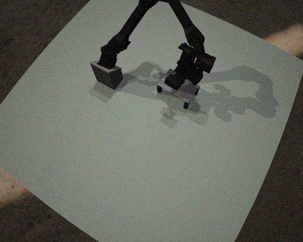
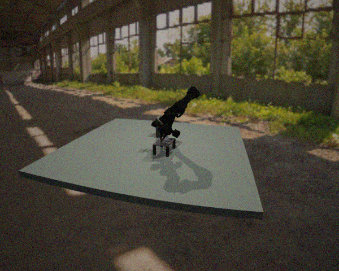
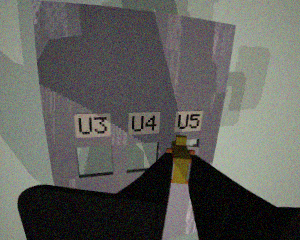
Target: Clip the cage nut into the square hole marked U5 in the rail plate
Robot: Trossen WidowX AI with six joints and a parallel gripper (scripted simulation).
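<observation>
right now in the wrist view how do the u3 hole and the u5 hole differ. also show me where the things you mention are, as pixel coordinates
The square U3 hole point(image 3: 95, 160) in the mauve plate shows almost whole, while the square U5 hole point(image 3: 193, 143) shows only a sliver. Nothing covers the U3 hole, but the small yellow cage nut point(image 3: 181, 169), gripped by the black pincer point(image 3: 179, 160), blocks most of the U5 hole. Both have a pale label above.

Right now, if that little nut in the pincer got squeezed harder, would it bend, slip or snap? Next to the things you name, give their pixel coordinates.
The nut point(image 3: 181, 169) looks tiny and metallic, so probably stiff overall and light. The pincer point(image 3: 179, 160) is shut on its narrow body, leaving little to grip, so it might twist or slip before it snaps.
</observation>
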